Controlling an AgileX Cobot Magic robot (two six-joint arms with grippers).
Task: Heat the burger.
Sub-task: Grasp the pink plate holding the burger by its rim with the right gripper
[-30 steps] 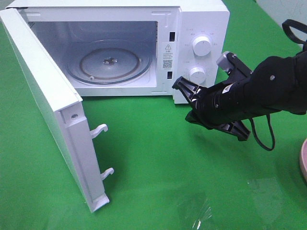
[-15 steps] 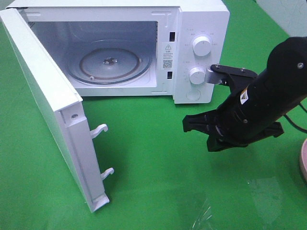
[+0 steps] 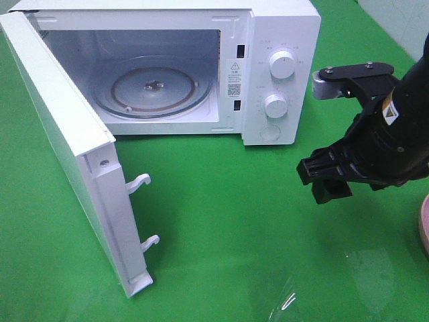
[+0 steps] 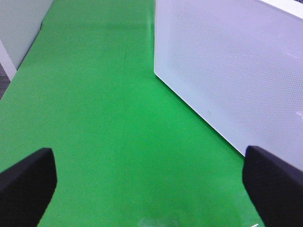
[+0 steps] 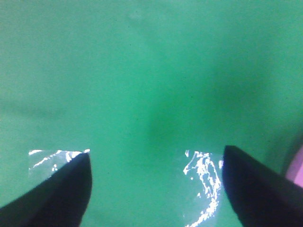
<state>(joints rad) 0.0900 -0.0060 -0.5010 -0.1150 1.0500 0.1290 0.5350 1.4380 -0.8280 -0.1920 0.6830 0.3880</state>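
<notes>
microwave (image 3: 281, 33): white, on green cloth (image 3: 221, 228), cavity facing the high camera.
door (image 3: 60, 134): swung wide open from the microwave's left side, two latch hooks on its free edge.
turntable (image 3: 151, 87): glass, lying flat inside the microwave's cavity.
knobs (image 3: 281, 65): two, one above the other, on the microwave's front right of the cavity.
right gripper (image 3: 325, 180): above the cloth, in front of the microwave's right end; fingers (image 5: 57, 194) spread wide, nothing between them.
left gripper (image 4: 149, 189): fingers spread wide, holding nothing, over cloth beside a white perforated panel (image 4: 236, 71), probably the microwave's door.
plate (image 3: 424, 228): only a pink edge shows, well right of the microwave.
burger: cannot tell where it is from these views.
</notes>
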